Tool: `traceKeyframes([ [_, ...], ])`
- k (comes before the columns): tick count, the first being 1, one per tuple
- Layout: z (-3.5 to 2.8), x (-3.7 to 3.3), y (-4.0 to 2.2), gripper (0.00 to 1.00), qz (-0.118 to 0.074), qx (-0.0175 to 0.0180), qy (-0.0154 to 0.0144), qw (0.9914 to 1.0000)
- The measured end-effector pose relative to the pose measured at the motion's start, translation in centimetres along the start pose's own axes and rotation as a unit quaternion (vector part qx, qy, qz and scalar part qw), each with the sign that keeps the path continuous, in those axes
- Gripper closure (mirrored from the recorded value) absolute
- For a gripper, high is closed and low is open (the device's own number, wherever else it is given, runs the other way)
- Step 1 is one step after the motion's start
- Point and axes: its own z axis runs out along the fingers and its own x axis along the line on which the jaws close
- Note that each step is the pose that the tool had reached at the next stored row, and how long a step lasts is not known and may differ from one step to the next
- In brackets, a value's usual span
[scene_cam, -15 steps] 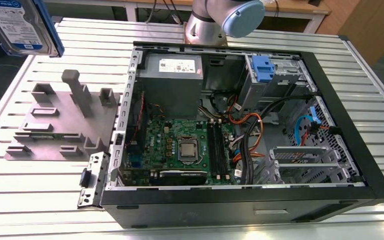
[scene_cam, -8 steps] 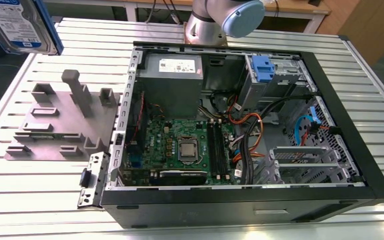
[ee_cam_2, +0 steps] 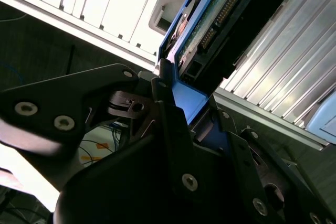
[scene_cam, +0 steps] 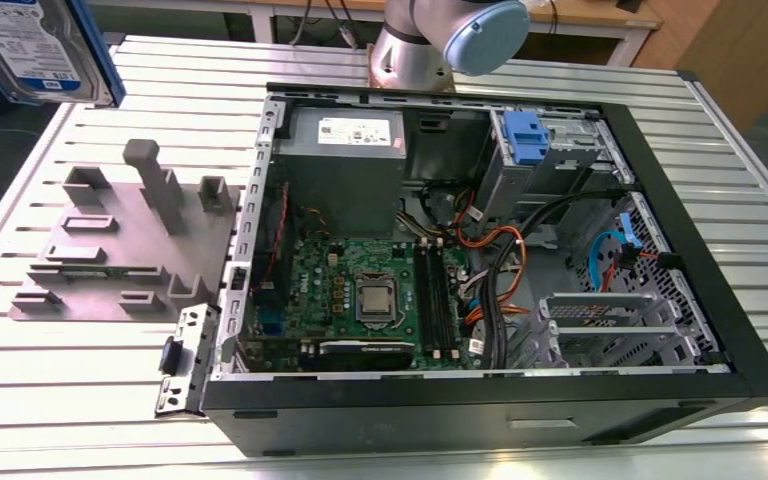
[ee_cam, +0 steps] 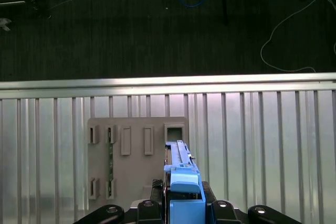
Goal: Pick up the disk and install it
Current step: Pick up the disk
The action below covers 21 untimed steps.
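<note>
Disk (scene_cam: pixel 31 45), clamped between my jaws at the handle end of its blue carrier (ee_cam: pixel 184 195), I judge stiff, dense and shock-sensitive, best gripped by that plastic frame.

The gripper (ee_cam: pixel 185 209) is clamped on the blue end of the disk (ee_cam: pixel 182 182). The arm's silver joint (scene_cam: pixel 454 40) rises by the far edge of the table (scene_cam: pixel 718 150).

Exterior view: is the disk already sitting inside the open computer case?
No, the disk is at the exterior view's upper left corner, well outside the open computer case.
</note>
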Motion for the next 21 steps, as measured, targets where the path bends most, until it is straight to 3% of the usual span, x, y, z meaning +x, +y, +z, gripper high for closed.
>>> traceKeyframes([
  [21,-0.72,0.00,0.01,0.64,0.000,-0.0001,-0.0011,1.00000],
])
